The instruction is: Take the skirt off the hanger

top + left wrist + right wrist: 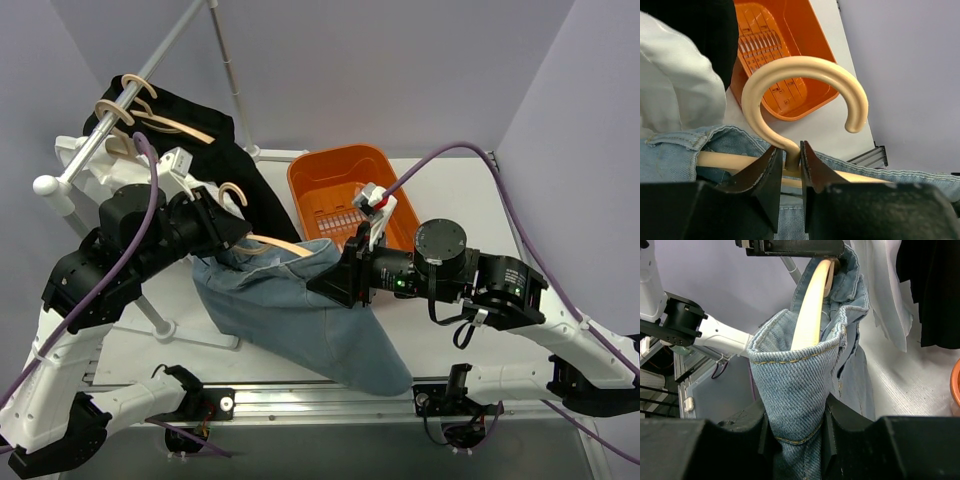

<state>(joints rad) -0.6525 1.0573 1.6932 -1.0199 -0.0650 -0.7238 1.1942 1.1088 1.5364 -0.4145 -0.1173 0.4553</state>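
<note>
A blue denim skirt (300, 315) hangs on a pale wooden hanger (272, 243) held above the table. My left gripper (232, 232) is shut on the hanger's neck just below its hook (805, 80). My right gripper (330, 282) is shut on the skirt's waistband at the hanger's right end; the denim (797, 390) is bunched between the jaws and the hanger arm (810, 307) pokes out of the waistband above. The skirt's lower part drapes down to the table's front edge.
An orange basket (312, 172) stands at the back middle, behind the right gripper. A white clothes rack (110, 125) at the left holds more wooden hangers with dark garments (215, 135). A white garment (675, 80) hangs close to the left wrist.
</note>
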